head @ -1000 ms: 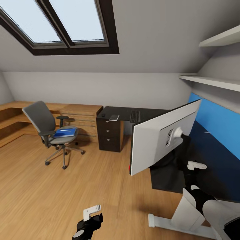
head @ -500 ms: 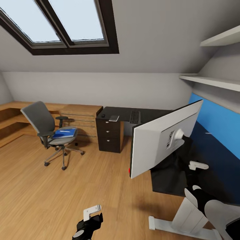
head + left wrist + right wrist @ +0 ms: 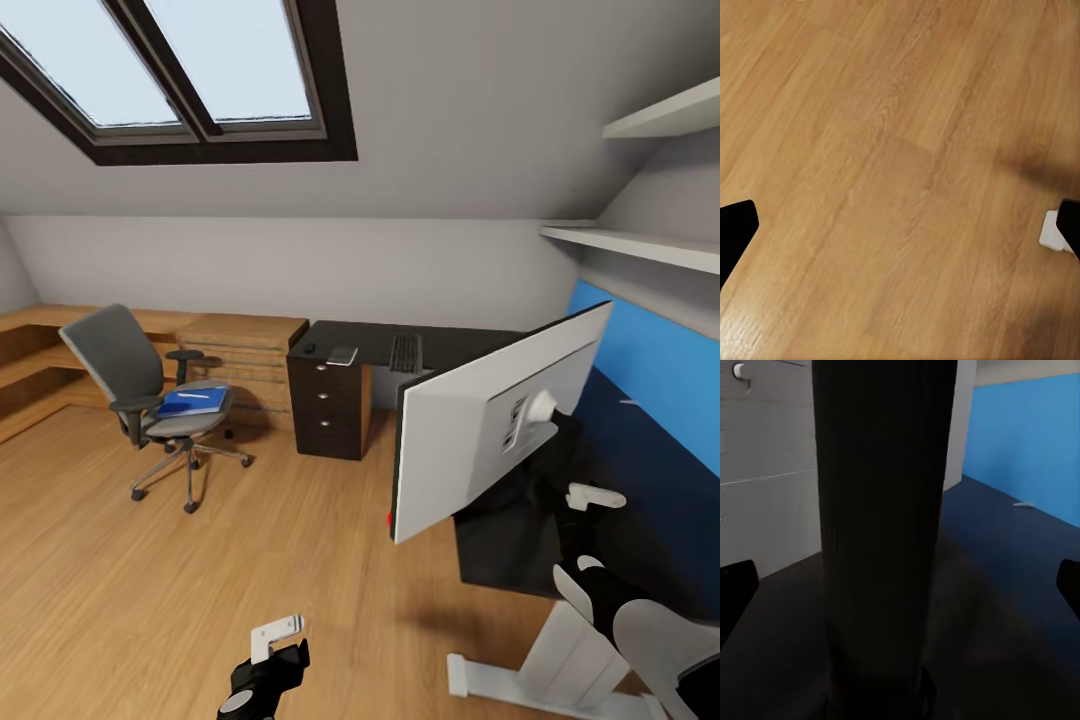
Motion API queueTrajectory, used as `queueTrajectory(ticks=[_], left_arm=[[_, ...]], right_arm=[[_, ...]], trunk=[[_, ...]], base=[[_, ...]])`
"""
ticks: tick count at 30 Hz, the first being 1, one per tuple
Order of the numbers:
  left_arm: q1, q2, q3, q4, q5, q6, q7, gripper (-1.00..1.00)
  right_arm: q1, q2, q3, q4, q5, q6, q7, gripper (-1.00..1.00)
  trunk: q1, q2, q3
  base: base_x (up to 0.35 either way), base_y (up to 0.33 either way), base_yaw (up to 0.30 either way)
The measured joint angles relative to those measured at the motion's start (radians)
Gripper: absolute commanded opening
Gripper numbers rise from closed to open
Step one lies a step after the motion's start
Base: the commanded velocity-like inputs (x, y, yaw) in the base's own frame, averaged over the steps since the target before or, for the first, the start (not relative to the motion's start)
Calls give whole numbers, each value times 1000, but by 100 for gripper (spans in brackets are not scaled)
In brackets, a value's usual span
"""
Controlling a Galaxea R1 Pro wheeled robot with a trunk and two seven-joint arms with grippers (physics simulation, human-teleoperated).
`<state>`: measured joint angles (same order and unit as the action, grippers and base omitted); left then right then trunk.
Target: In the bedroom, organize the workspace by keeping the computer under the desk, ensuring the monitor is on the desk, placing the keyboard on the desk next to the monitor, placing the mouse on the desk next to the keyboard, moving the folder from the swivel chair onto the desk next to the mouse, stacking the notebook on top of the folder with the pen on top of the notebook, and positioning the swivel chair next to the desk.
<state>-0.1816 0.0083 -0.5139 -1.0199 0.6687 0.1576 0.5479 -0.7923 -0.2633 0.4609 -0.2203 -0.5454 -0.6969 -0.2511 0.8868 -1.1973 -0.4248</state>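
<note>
The monitor [image 3: 470, 440] stands at the near end of the desk [image 3: 460, 340], white back toward me. My right gripper [image 3: 575, 490] is open, with the fingers [image 3: 735, 589] on either side of the monitor's black stand post [image 3: 877, 547]. My left gripper [image 3: 285, 645] hangs open over bare floor [image 3: 900, 150]. At the desk's far end lie the keyboard [image 3: 404, 352], the notebook [image 3: 343, 354] and the mouse [image 3: 311, 347]. The blue folder [image 3: 195, 400] rests on the swivel chair [image 3: 125, 365], which stands apart from the desk. The computer is hidden. I cannot pick out the pen.
A black drawer unit [image 3: 328, 405] sits under the desk's far end, beside low wooden shelving [image 3: 245, 350]. The white desk foot [image 3: 490, 682] is near my right arm. A thin pale sliver [image 3: 625, 402] lies by the blue wall [image 3: 650, 360]. Wall shelves [image 3: 640, 245] hang above.
The whole picture has shifted a little, so the camera moved: chair slightly left, desk and monitor slightly lower. Both grippers keep their pose.
</note>
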Motion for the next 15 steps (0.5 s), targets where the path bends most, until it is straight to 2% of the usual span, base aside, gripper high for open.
queueTrajectory(ticks=[5, 15], left_arm=[[0, 0, 0, 0, 0, 0, 0, 100], [0, 0, 0, 0, 0, 0, 0, 100]], right_arm=[[0, 0, 0, 0, 0, 0, 0, 100], [0, -1, 0, 0, 0, 0, 0, 100]], trunk=[[0, 0, 0], [0, 0, 0]], base=[[85, 42, 0], [9, 4, 0]])
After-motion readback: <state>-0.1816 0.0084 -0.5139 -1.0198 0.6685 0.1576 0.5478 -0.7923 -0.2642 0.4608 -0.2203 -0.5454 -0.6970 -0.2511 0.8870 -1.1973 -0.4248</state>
